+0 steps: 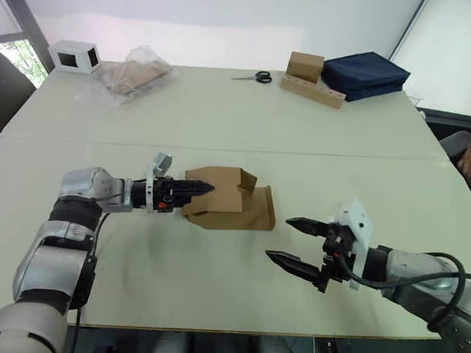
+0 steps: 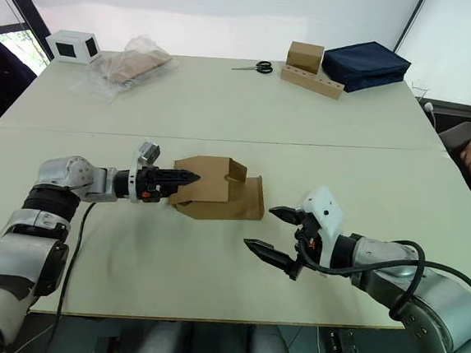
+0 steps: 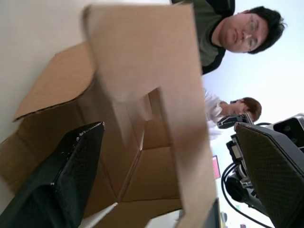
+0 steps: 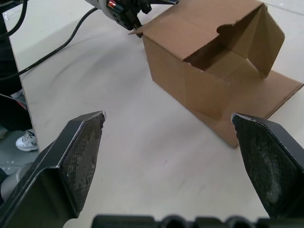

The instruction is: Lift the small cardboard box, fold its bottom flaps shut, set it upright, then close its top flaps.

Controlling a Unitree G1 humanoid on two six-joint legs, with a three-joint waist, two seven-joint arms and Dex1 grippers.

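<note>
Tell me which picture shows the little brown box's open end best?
The right wrist view: the small cardboard box lies on its side there, its open end and spread flaps facing the camera. Both eye views show it from above, with the left claw at its other end. The left wrist view looks up close into that other end.

A large pale table (image 1: 322,134) fills the scene, with a seam running across its middle. At 12 o'clock, behind it, stands a bright white wall (image 1: 233,11). At 10 o'clock is a window (image 1: 19,54) with green leaves outside. At 2 o'clock a pale panel (image 1: 460,56) glows with daylight, with a dark frame (image 1: 408,26) beside it. Light is soft and even.
</note>
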